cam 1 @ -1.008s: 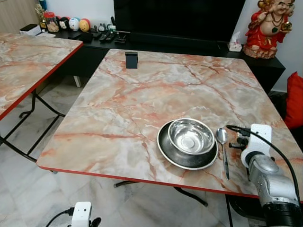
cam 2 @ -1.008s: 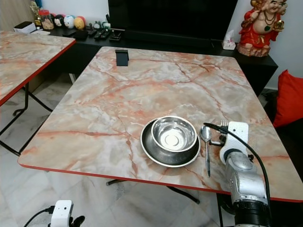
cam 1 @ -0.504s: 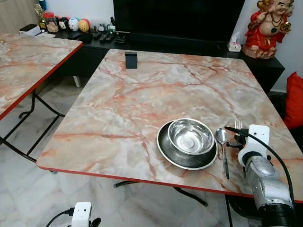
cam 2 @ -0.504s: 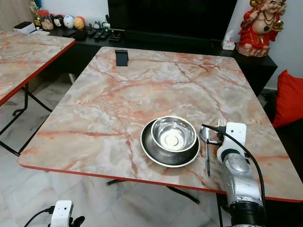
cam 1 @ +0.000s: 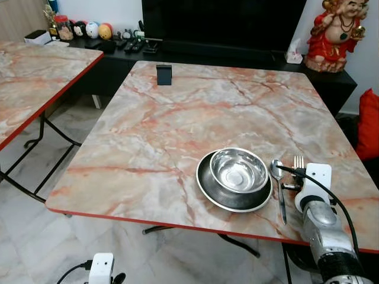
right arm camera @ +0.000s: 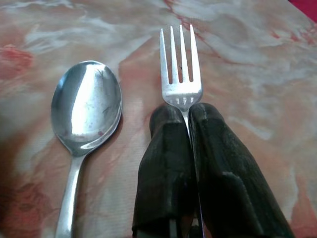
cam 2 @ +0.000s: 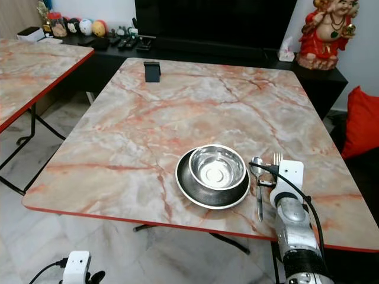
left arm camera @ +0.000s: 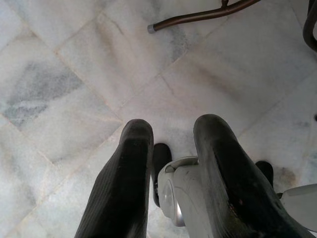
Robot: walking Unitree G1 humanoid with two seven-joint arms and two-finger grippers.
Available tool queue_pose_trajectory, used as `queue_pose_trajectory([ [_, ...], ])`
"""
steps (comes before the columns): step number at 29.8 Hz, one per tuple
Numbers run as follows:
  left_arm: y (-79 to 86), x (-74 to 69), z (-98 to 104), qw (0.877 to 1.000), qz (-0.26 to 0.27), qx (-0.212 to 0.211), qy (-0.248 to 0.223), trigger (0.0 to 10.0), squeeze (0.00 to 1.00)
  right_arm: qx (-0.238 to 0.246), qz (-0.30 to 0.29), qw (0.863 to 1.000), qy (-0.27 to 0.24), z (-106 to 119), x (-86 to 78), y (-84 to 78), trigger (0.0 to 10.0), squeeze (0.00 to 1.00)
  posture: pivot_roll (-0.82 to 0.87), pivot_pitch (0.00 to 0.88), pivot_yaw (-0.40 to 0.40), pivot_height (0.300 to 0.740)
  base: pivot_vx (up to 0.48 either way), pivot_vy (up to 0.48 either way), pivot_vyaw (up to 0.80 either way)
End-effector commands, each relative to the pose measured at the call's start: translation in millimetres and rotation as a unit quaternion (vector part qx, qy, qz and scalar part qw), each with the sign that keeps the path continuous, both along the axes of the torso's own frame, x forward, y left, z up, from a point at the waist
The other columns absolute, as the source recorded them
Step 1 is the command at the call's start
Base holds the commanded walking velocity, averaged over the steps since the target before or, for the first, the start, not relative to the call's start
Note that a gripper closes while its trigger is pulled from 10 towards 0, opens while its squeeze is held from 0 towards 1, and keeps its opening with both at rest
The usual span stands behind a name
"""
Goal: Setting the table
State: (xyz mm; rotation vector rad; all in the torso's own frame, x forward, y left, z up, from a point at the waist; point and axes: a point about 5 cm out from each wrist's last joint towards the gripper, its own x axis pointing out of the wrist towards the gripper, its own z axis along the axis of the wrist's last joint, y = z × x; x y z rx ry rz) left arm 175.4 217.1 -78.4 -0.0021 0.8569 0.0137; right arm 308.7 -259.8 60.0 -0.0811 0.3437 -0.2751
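Our right end effector (right arm camera: 184,116), fingers pinched on the fork (right arm camera: 180,69), is holding it low over the marble tabletop (cam 1: 177,124) just beside the spoon (cam 1: 278,177), so releasing it seems next.

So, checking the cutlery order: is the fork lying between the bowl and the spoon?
No, the spoon lies between; the fork sits on its far side.

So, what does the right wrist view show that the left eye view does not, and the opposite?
The right wrist view shows the right gripper shut on the fork, by its neck. The left eye view shows the bowl in the plate and a black stand far up the table. Both show the spoon lying beside the fork.
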Motion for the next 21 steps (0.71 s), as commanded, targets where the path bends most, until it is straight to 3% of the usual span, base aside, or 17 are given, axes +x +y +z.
queue_pose_trajectory([
  [1,0.5,-4.0,-2.3,1.000,-0.004,0.003,0.013,10.0,0.00,-0.005,-0.002,1.000,-0.014,6.1,4.7,-3.3,10.0,0.00,0.01,0.000,-0.035,0.727,0.000,0.000,0.00],
  [21,0.9,-0.9,-0.7,1.000,-0.008,0.005,0.008,10.0,0.00,-0.008,-0.001,1.000,-0.020,1.8,9.3,-2.8,10.0,0.00,0.02,0.000,-0.029,0.727,0.000,0.000,0.00],
])
